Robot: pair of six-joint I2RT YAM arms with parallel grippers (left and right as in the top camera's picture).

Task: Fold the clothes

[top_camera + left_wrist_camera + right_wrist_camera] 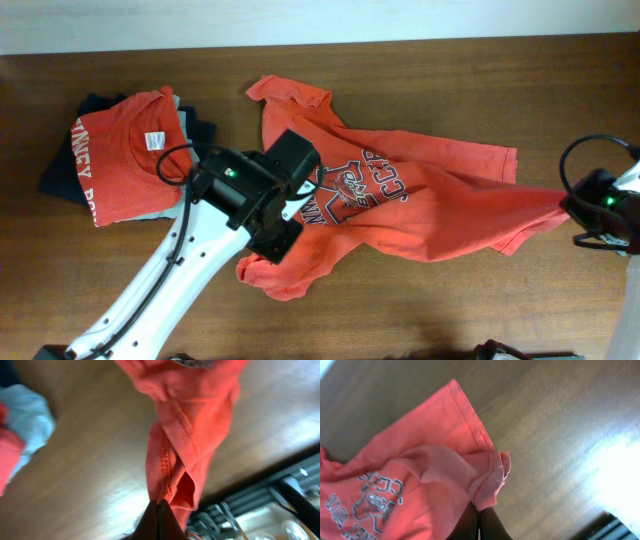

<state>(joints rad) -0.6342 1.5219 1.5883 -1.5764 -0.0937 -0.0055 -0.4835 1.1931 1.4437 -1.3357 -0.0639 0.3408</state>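
Orange-red T-shirt (420, 190): laid crumpled, lettering up, on wooden table (450, 310), stretched between both grippers. Left gripper (159, 504): clamped on its seamed edge. Right gripper (480, 510): clamped on a hemmed corner. Folded garment stack (120, 160): placed at the table's left end

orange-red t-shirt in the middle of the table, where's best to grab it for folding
Grip the orange-red T-shirt by its stitched hem at two far-apart ends, coming in from outside the cloth. It lies crumpled and stretched sideways, so outer edges let you pull it flat. The left gripper and right gripper are each shut on such a hemmed edge.
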